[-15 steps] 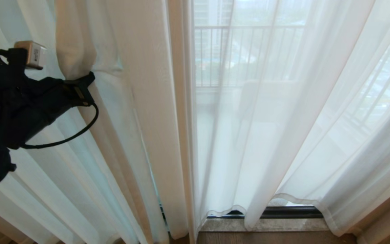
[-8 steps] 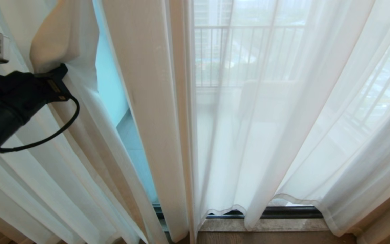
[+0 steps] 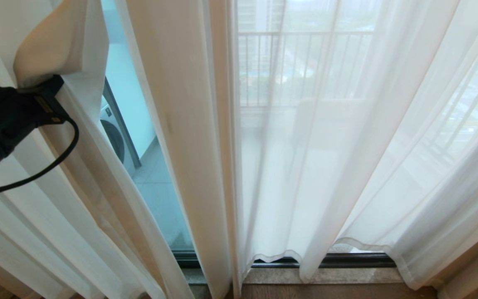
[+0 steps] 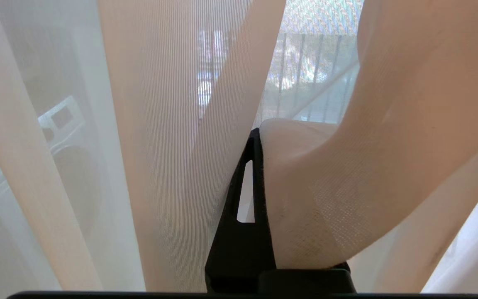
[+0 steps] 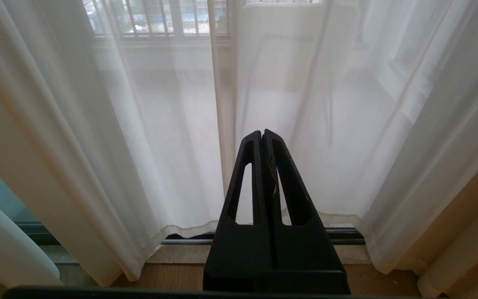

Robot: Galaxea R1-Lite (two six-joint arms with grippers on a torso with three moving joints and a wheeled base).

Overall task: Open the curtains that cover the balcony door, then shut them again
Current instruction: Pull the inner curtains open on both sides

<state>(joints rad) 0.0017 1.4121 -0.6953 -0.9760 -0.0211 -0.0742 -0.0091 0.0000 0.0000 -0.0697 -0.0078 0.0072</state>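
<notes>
Daylight from the balcony door (image 3: 147, 124) shows through a gap at the left of the curtains (image 3: 305, 166), where I have the left gripper (image 3: 50, 93) pinching the left panel's edge fold. I judge the opening step is under way; next I must draw that panel further left. My right gripper (image 5: 262, 135), pressed together and empty, hangs before the right panel.

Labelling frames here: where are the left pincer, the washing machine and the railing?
left pincer (image 3: 52, 83): head view, tips in curtain fold.
washing machine (image 3: 114, 139): head view, round door.
railing (image 3: 264, 66): head view, bars.
</notes>
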